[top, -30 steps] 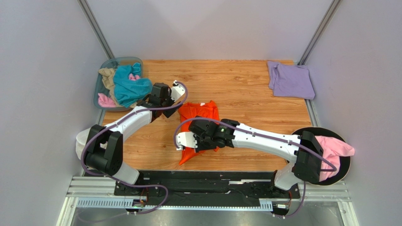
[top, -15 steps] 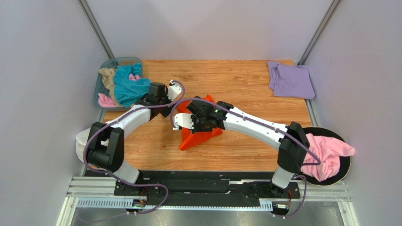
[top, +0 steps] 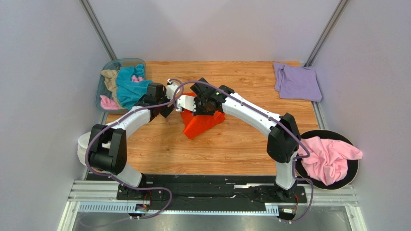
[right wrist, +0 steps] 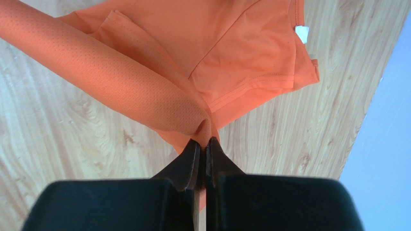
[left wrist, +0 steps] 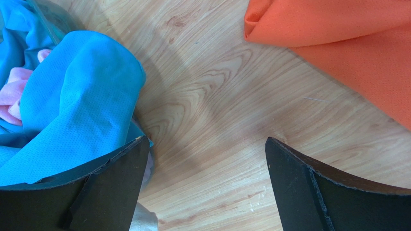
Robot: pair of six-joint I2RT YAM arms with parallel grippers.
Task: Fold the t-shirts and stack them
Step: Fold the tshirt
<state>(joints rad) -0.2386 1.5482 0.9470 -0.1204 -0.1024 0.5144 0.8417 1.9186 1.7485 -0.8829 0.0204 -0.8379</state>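
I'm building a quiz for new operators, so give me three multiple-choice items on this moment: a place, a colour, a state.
1. Where on the table does the lavender shirt lie? A far right corner; B near left corner; C middle.
2. What colour is the shirt pinched by the right claw? A teal; B pink; C orange.
3. The left claw is: A shut on cloth; B open, empty; C shut, empty.
Key: 1 A, it lies folded at the far right edge; 2 C, a fold of the orange shirt sits between its shut jaws; 3 B, bare wood shows between its spread jaws.
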